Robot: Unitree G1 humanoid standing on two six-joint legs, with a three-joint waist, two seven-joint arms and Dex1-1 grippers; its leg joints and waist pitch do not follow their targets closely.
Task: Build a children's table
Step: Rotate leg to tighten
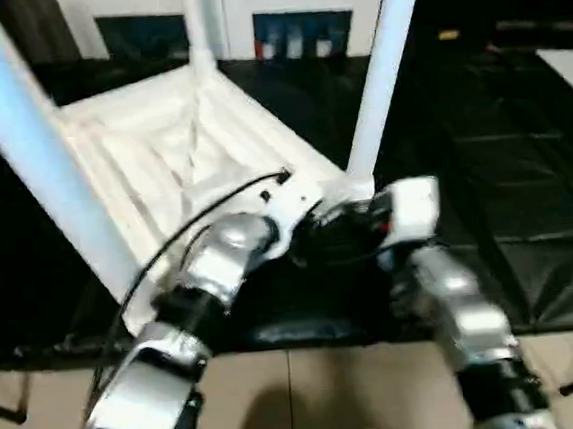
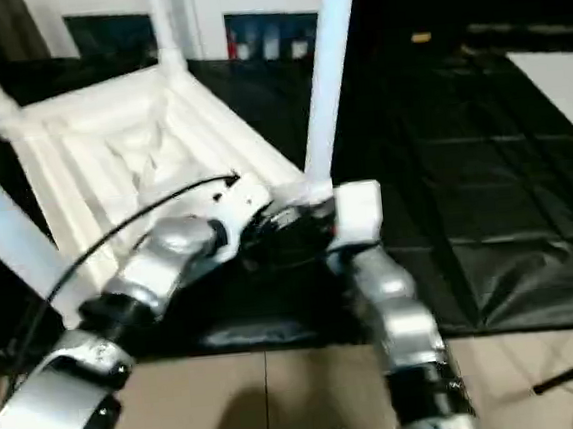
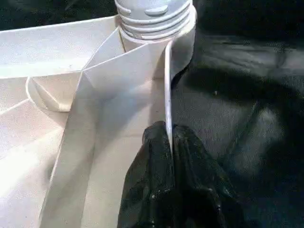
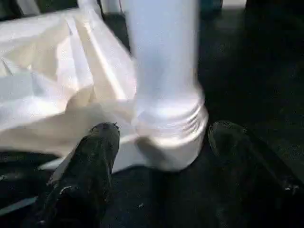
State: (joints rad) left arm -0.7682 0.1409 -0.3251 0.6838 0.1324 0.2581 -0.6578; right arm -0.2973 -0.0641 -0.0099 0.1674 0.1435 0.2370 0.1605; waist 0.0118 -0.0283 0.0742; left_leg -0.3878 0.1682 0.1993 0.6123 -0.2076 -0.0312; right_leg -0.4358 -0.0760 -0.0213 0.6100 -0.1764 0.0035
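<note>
I am looking down at the white plastic rectangular tabletop (image 1: 175, 149), which is lying upside down on the black-covered table with its ribbed underside facing up. Long white tapered tube legs are standing up out of its corner sockets: the near-right leg (image 1: 380, 76), the near-left leg (image 1: 30, 147) and the two far ones (image 2: 162, 25).

My left gripper (image 3: 169, 142) is pinching the thin raised rim (image 3: 167, 80) of the tabletop, its two black fingers pressed together on that edge just beside the near-right corner socket (image 3: 156, 21). My right gripper (image 4: 164, 142) is standing open, its fingers (image 4: 92, 156) spread on either side of the ribbed base of the near-right leg, close to it but, as far as I can tell, not clamping it.

I am judging this to be the seating of that near-right leg, late in the build, with the left arm steadying the top.

Next, I would need to close the right claw around the leg base squarely, then twist or press it home while the left keeps the rim from shifting. A skewed grip could tip the leg in its socket.
</note>
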